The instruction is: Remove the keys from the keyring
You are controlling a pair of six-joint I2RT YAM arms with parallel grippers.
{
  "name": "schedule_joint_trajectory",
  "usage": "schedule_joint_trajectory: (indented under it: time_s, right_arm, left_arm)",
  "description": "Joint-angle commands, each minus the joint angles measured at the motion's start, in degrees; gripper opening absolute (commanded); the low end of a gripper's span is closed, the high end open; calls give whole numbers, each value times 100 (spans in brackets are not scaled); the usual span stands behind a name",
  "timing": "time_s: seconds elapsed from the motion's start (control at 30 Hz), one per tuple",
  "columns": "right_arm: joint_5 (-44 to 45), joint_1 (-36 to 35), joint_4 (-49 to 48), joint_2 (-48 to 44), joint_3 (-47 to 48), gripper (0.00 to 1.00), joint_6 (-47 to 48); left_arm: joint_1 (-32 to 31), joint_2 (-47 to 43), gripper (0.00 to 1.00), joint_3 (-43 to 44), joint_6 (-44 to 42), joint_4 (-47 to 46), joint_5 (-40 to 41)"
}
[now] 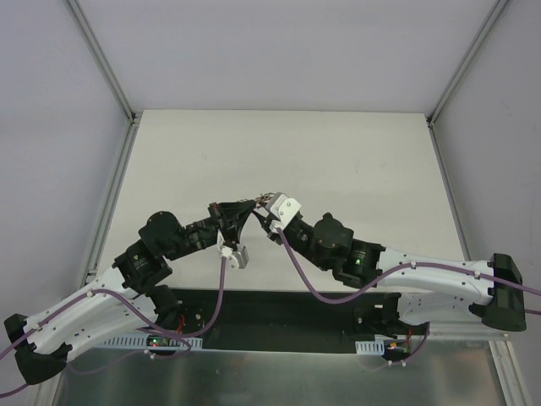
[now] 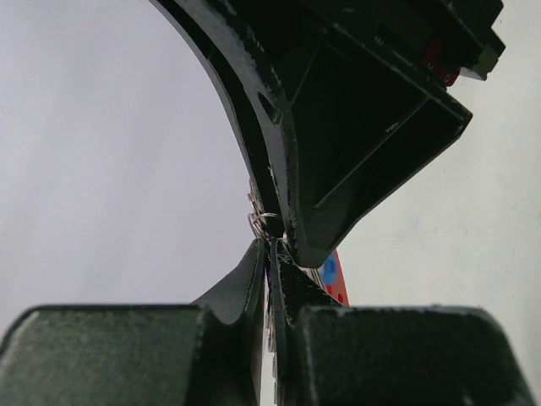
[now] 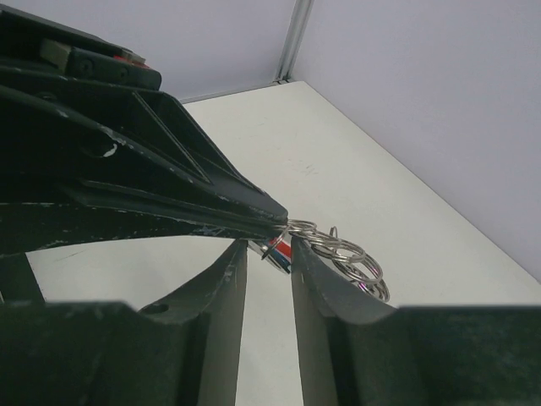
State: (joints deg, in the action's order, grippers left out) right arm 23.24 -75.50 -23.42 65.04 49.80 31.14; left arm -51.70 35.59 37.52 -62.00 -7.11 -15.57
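Both grippers meet in mid-air above the table's centre. My left gripper (image 1: pixel 251 209) (image 2: pixel 270 247) is shut on the thin silvery wire rings (image 2: pixel 272 326), seen edge-on between its jaws. My right gripper (image 1: pixel 265 206) (image 3: pixel 266 247) faces it, jaws part open around the keyring's red tag (image 3: pixel 281 248), which spans the narrow gap. The tag also shows red with a blue dot in the left wrist view (image 2: pixel 332 275). Silvery wire rings (image 3: pixel 348 258) hang over the right finger's outer side; a loop (image 2: pixel 264 222) shows at the left jaw tips. In the top view the bunch is a small glint (image 1: pixel 267 197).
The pale tabletop (image 1: pixel 338 161) lies below the grippers, enclosed by white walls with metal corner posts (image 1: pixel 106 63). Purple cables (image 1: pixel 296 266) loop from both wrists. A dark strip (image 1: pixel 279 309) and the arm bases lie along the near edge.
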Motion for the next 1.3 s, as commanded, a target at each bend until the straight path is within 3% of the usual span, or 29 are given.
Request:
schedule_joint_trajectory:
  time_s: [0.0,0.33,0.7,1.27]
  right_arm:
    - [92,-17,-602,-158,223,30,33]
    - [646,-105,-594,-70,311,1,-20]
    - [1068,-140,-602,-52,328,1,15]
    - [822,-307,-128,-9,293,1,112]
  left_arm:
    - [-42,44,0,-25,30,-220,-148]
    - [-42,9,0,-16,74,-238,-113]
    - [-50,18,0,-8,118,-238,-51]
    - [-42,238,0,203,407,-247,353]
